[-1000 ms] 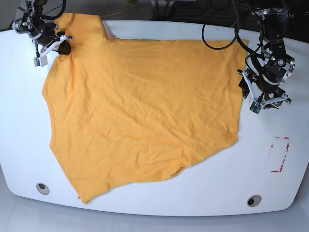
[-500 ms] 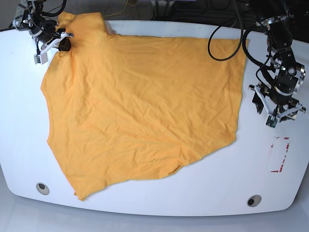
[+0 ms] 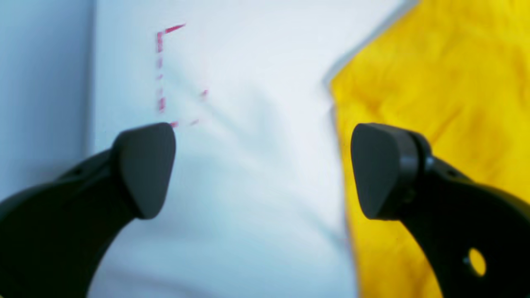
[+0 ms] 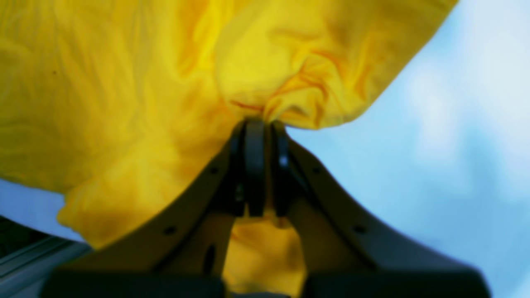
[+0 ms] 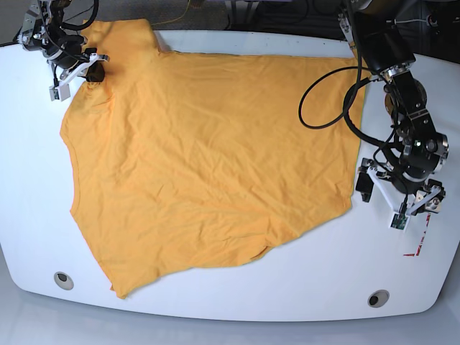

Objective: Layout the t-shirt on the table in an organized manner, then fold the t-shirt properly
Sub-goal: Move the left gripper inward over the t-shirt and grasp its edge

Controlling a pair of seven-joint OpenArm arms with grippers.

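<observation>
Your left hand is hanging over bare counter with its fingers spread wide and nothing between them. The shirt is lying just off it toward 9 o'clock in the base view; its side edge is running roughly 12 to 6 past the hand. In the left wrist view the yellow cloth is filling the 3 o'clock side, with one finger already showing in front of its border.

Your right hand is sitting at the 10 o'clock corner of the counter, fingers pressed together on a bunched bit of shirt by the sleeve or shoulder.

The shirt is spreading across most of the counter, but skewed: its long axis is running from about 10 o'clock down to 4 o'clock, and the low corner at 7 o'clock is nearing the front grommet. The left hand is clearly the nearer one to the 3 o'clock edge, so I judge that the next pinch there is yours to make, reaching toward 9.

Red tape is lying just toward 5 o'clock of the left hand, partly hidden. No brand or readable writing is showing; you are not seeing any neck label from these angles.
</observation>
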